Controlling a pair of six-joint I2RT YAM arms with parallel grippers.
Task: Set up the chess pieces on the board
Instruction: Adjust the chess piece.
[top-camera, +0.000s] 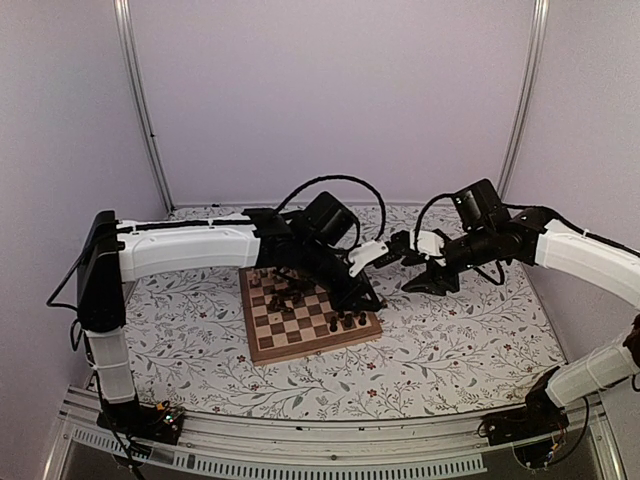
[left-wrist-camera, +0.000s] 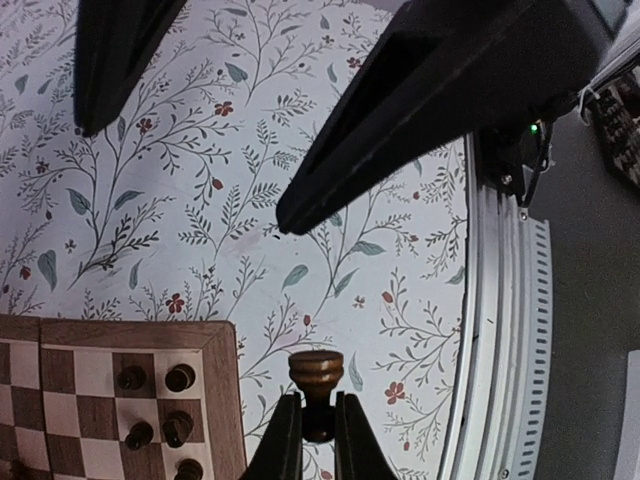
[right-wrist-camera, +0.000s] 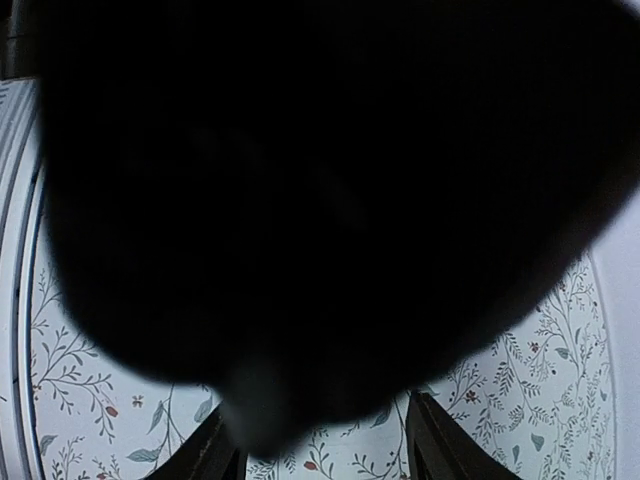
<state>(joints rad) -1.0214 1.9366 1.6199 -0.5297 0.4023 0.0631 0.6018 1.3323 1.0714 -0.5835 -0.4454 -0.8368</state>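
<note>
A dark brown chess piece (left-wrist-camera: 316, 372) with a rounded, knob-like base is clamped between the two fingers (left-wrist-camera: 285, 440) of the left hand (left-wrist-camera: 316, 408). They grip its head, so the base sticks out past the fingertips. In the left wrist view it sits off the board (left-wrist-camera: 226, 395), just beside the light wooden rim at a corner and over the floral cover (left-wrist-camera: 200, 200) of the bench; how high it is held I cannot tell. On the squares nearest that corner stand several other dark pieces (left-wrist-camera: 180, 378) in a small group, apart from the held one and from the fingers. From above, the board (top-camera: 300, 350) lies in the middle of the bench. A cluster of dark pieces (top-camera: 290, 296) stands toward its far side and a short row (top-camera: 346, 321) near its right corner, where the left hand (top-camera: 371, 298) comes down at the end of its long white arm. The right hand (top-camera: 420, 284) hangs near the left hand on its right, off the board. Its own camera is mostly blocked by a large dark shape (right-wrist-camera: 320, 180) close to the lens, but its two fingers (right-wrist-camera: 215, 452) show at the bottom of that view, apart, with only patterned cover between them. At the near edge of the bench runs a metal rail (left-wrist-camera: 500, 330).
</note>
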